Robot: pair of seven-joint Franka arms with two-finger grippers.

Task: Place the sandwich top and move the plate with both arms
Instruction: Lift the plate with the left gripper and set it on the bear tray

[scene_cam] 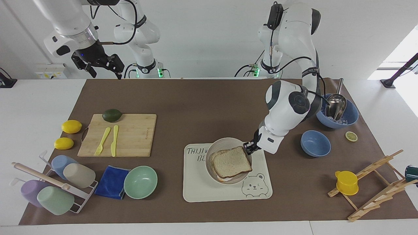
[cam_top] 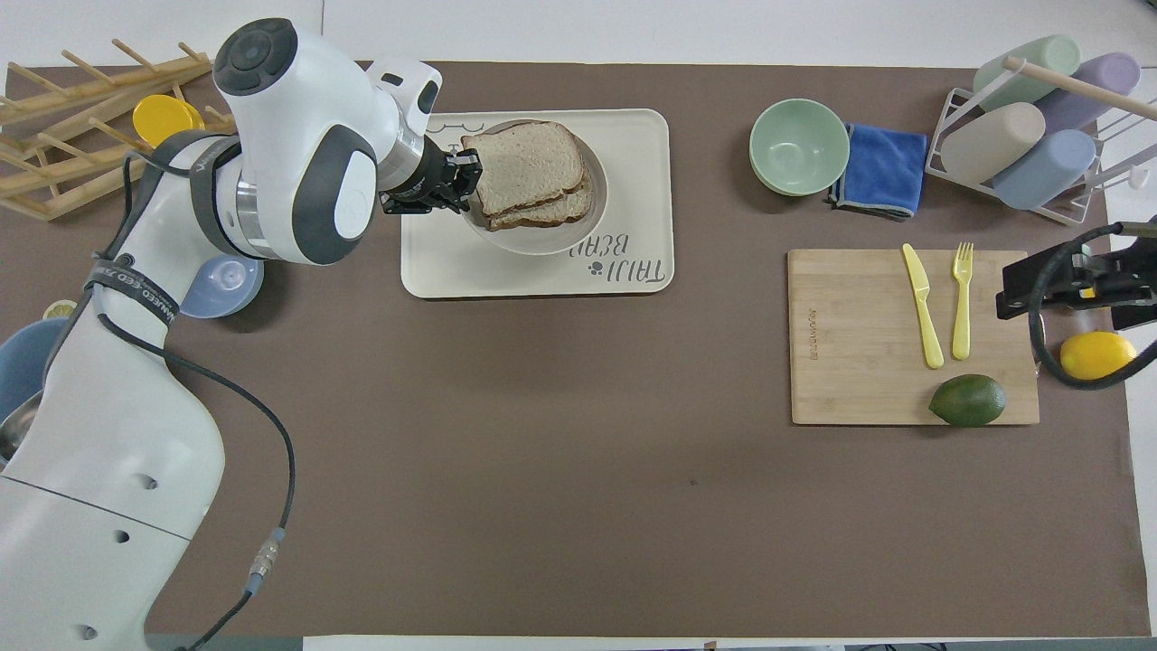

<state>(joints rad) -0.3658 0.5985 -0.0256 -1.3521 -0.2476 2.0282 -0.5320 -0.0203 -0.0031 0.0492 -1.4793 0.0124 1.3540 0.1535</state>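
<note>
Beige plate (scene_cam: 218,146) over tray (scene_cam: 202,187), left gripper (scene_cam: 249,147) gripping rim

Two high, distant opposed views, facing and overhead, sharing tabletop (scene_cam: 209,107).

Sandwich top (scene_cam: 232,161) on beige plate (scene_cam: 225,143), over bear tray (scene_cam: 199,186)

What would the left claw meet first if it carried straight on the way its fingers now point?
The left claw grips the plate at its rim, pointing across it over the tray. Going on, it would probably meet the sandwich top first, though its height is unclear.
</note>
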